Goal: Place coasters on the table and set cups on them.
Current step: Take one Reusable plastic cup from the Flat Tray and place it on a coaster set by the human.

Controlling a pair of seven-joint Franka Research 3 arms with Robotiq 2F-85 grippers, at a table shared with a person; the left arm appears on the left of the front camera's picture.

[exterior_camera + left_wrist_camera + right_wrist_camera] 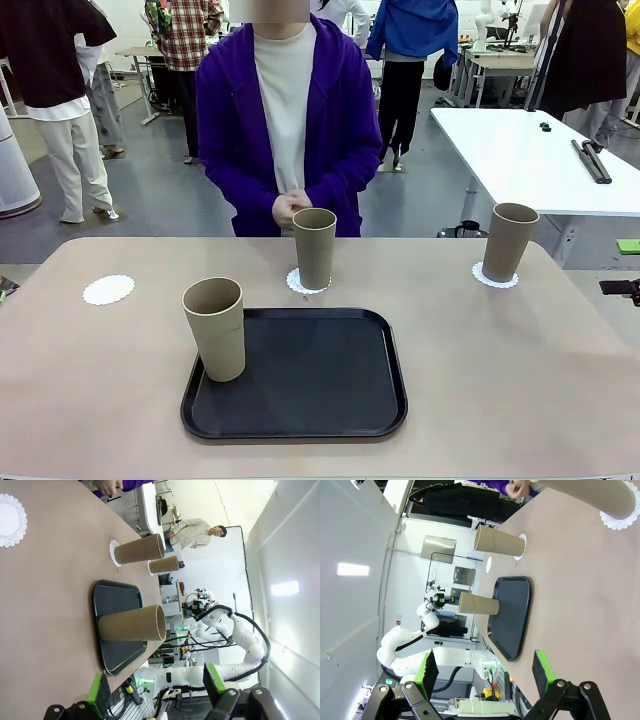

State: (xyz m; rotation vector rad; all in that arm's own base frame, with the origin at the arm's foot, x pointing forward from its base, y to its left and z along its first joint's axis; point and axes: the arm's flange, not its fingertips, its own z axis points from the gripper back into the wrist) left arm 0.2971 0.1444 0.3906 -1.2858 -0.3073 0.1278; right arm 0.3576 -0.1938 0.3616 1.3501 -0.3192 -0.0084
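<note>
Left wrist view: my left gripper has its green pads spread wide with nothing between them, well apart from every cup.

Across the front view, the left coaster lies bare on the table, toward its far left side. Right of it and nearer to me, the near cup stands upright on the black tray, just inside the tray's left edge. The tray sits at the near middle of the table. Just beyond the tray's far edge, the middle cup stands upright on the middle coaster, whose lacy edge shows around the cup's foot. Behind that cup a person in a purple jacket stands at the far side, the person's hands clasped together above the table's far edge. At the far right, the right cup stands upright on the right coaster, well apart from the other two cups.

In the right wrist view, my right gripper also has its green pads spread wide and is empty, well clear of the cups.
</note>
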